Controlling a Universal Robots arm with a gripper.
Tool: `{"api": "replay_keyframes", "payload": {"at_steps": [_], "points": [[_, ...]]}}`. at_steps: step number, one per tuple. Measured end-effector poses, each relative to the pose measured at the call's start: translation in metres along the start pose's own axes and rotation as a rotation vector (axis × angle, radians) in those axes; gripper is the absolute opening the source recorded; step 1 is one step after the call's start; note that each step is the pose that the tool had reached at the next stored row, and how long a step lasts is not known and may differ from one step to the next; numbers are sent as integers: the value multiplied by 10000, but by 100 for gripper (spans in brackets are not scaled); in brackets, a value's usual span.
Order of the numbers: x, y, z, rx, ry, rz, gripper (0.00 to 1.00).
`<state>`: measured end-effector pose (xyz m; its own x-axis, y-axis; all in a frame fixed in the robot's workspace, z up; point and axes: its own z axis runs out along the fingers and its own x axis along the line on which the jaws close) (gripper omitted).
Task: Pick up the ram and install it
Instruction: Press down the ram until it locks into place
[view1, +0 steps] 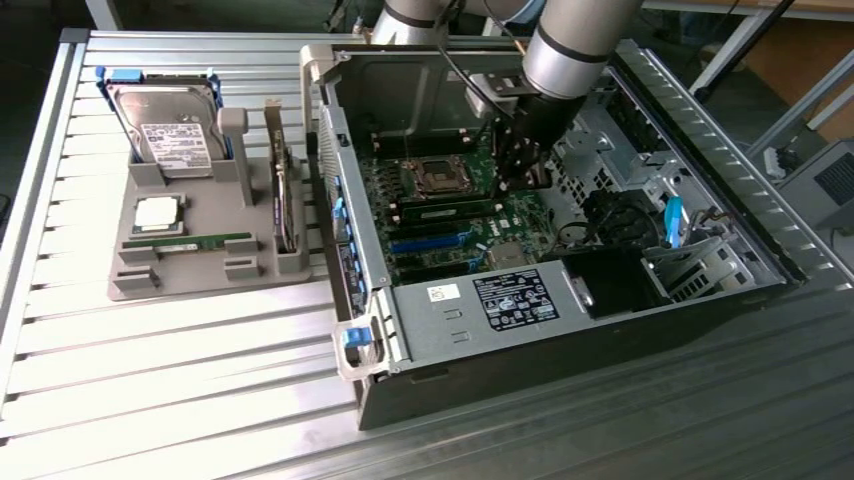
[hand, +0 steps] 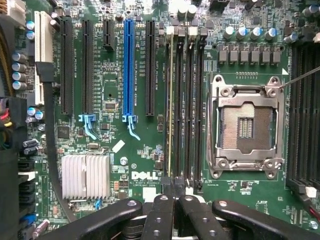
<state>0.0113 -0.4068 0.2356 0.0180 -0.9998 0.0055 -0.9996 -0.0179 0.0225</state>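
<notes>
A ram stick (view1: 445, 209) sits in a memory slot on the motherboard inside the open computer case (view1: 747, 270), next to the empty processor socket (view1: 434, 178). In the wrist view this ram (hand: 170, 100) appears edge-on as a thin pale line in its slot, beside other dark empty slots. My gripper (hand: 175, 197) is shut, its black fingers (hand: 162, 210) pressed together right over the near end of that stick. In the exterior view the gripper (view1: 523, 178) reaches down into the case. A second ram stick (view1: 187, 243) lies on the grey tray (view1: 200, 285).
The tray at the exterior view's left also holds a silver hard drive (view1: 167, 125), a square processor chip (view1: 158, 212) and an upright card (view1: 280, 190). Case walls, cables and a drive cage (view1: 694, 265) surround the motherboard. The processor socket (hand: 246, 127) lies beside the slots.
</notes>
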Motion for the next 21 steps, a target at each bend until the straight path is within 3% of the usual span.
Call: {"api": "replay_keyframes", "payload": {"at_steps": [2, 3, 9, 14, 21], "points": [[1, 0, 39, -1, 5, 0, 9], [0, 16, -95, 10, -2, 1, 9], [0, 44, -96, 13, 1, 1, 9], [-4, 222, -89, 56, 1, -1, 9], [-10, 580, -80, 162, 2, 1, 9]]}}
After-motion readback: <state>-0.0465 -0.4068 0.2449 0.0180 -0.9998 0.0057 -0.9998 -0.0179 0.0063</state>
